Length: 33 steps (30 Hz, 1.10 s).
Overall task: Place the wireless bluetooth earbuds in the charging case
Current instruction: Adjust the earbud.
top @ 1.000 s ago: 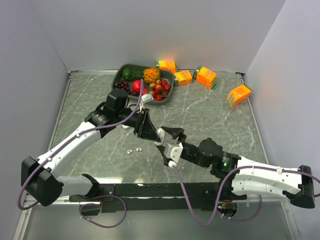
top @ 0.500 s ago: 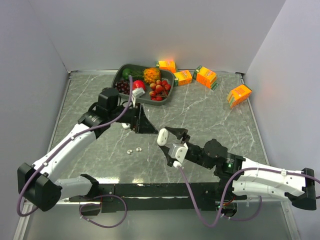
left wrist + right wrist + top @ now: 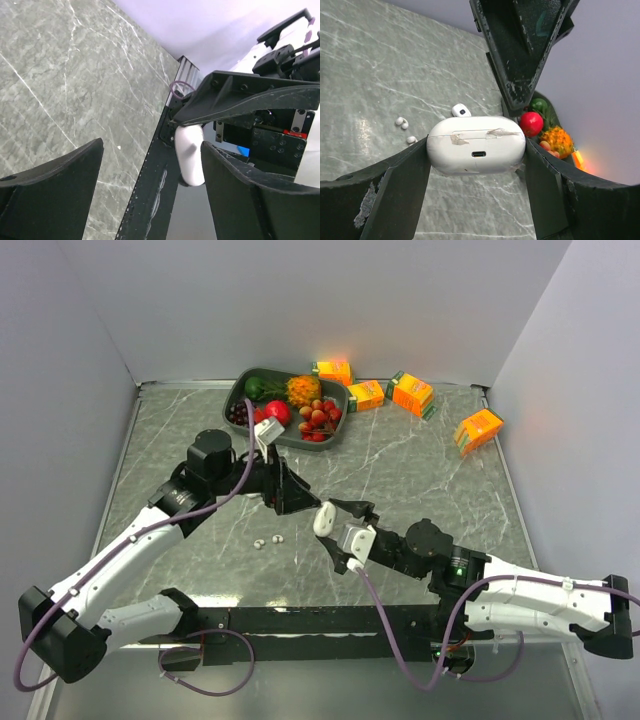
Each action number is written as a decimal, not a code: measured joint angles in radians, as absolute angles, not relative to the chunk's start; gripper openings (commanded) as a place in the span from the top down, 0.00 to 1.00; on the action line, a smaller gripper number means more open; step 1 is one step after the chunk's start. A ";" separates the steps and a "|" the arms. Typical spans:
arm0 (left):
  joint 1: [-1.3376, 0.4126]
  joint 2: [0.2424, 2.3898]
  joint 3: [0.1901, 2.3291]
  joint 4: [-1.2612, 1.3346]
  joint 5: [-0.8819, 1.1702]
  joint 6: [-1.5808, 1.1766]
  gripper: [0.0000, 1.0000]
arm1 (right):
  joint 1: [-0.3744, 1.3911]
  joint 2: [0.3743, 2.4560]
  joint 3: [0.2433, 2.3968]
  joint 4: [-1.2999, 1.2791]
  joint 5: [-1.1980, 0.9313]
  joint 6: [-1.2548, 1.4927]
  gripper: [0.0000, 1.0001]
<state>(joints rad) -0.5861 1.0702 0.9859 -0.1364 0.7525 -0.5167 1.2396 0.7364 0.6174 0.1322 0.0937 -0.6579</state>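
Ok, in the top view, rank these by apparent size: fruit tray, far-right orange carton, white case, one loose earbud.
1. fruit tray
2. orange carton
3. white case, perhaps nearer the camera, but still clearly third
4. earbud, by far the smallest

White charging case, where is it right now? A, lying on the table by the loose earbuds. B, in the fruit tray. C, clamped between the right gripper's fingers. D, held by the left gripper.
C: the right wrist view shows the charging case pinched on both sides by the fingers of the right gripper.
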 measured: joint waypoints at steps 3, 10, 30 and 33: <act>-0.609 1.071 0.986 -0.142 0.734 -0.494 0.18 | 1.242 0.747 0.623 0.131 0.094 -0.649 0.91; -0.618 1.071 0.986 -0.144 0.717 -0.474 0.21 | 1.246 0.758 0.635 0.125 0.094 -0.644 0.91; -0.661 1.070 0.936 -0.107 0.775 -0.516 0.46 | 1.248 0.768 0.636 0.116 0.117 -0.644 0.91; -0.663 1.070 0.936 -0.097 0.789 -0.519 0.52 | 1.248 0.768 0.636 0.112 0.121 -0.644 0.91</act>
